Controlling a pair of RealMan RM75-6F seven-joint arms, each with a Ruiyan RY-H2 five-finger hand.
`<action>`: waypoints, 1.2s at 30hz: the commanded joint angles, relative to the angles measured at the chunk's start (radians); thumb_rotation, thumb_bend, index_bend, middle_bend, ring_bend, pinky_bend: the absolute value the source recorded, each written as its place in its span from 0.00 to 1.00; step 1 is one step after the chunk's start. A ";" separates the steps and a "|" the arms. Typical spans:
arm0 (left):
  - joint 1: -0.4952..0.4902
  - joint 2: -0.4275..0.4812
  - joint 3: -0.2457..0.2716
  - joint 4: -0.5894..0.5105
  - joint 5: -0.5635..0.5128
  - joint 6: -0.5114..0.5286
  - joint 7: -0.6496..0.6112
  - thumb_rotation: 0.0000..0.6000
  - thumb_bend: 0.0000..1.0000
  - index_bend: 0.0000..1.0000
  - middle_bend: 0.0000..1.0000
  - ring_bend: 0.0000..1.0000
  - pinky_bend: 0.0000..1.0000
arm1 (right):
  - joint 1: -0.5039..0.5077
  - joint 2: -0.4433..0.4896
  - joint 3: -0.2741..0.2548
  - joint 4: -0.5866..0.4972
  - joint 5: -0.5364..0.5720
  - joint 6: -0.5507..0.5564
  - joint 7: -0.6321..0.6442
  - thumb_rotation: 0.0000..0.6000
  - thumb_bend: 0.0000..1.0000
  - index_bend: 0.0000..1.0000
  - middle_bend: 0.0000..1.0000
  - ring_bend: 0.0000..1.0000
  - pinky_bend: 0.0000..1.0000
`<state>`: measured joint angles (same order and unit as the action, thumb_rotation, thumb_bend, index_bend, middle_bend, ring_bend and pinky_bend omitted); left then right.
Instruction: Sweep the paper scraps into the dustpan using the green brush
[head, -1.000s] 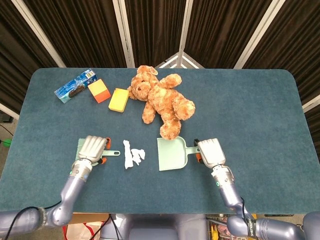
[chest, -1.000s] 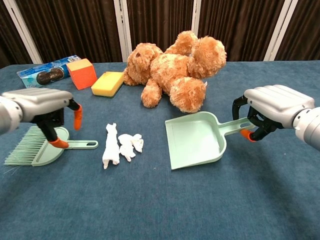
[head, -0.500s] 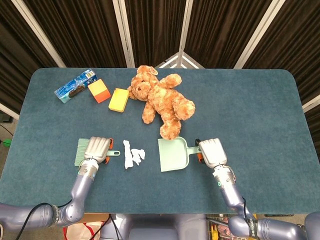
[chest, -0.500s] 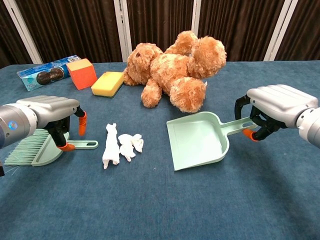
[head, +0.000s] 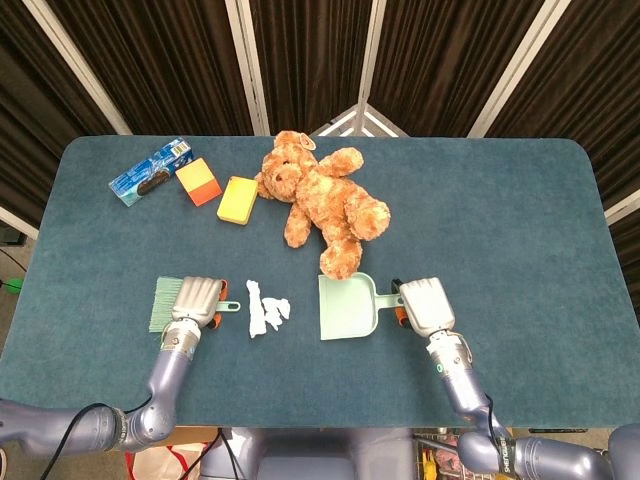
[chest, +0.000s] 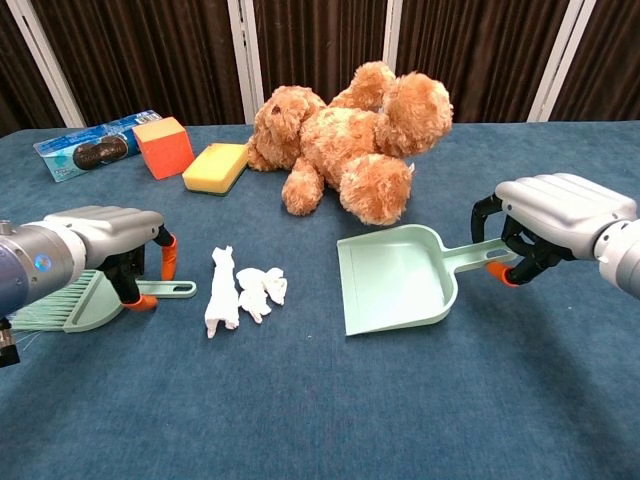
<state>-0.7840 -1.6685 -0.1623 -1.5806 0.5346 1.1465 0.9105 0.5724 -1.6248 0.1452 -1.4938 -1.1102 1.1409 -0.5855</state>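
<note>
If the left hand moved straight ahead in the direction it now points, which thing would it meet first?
The left hand points away from the robot, over the brush. Beyond it the table is bare, then probably the orange block or the sponge; the exact line is unclear.

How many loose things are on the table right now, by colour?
Mint green: 2, brush and dustpan
White: 1 cluster, paper scraps
Brown: 1, teddy bear
Orange: 1, block
Yellow: 1, sponge
Blue: 1, cookie packet
Total: 7
</note>
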 joint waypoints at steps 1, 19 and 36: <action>-0.003 -0.008 0.003 0.011 -0.003 0.003 -0.004 1.00 0.42 0.47 1.00 1.00 1.00 | 0.000 0.001 -0.002 0.002 0.000 -0.001 0.000 1.00 0.51 0.63 0.90 0.90 0.92; 0.015 -0.002 -0.027 -0.023 0.082 0.030 -0.131 1.00 0.60 0.79 1.00 1.00 1.00 | 0.001 0.000 -0.003 -0.014 0.002 0.004 -0.017 1.00 0.51 0.64 0.90 0.90 0.92; 0.046 0.053 -0.128 -0.252 0.166 0.075 -0.321 1.00 0.67 0.84 1.00 1.00 1.00 | 0.002 0.035 0.004 -0.088 0.015 0.029 -0.065 1.00 0.51 0.65 0.90 0.90 0.92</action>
<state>-0.7429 -1.6270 -0.2778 -1.8090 0.6898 1.2141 0.6070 0.5737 -1.5917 0.1490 -1.5787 -1.0960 1.1679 -0.6476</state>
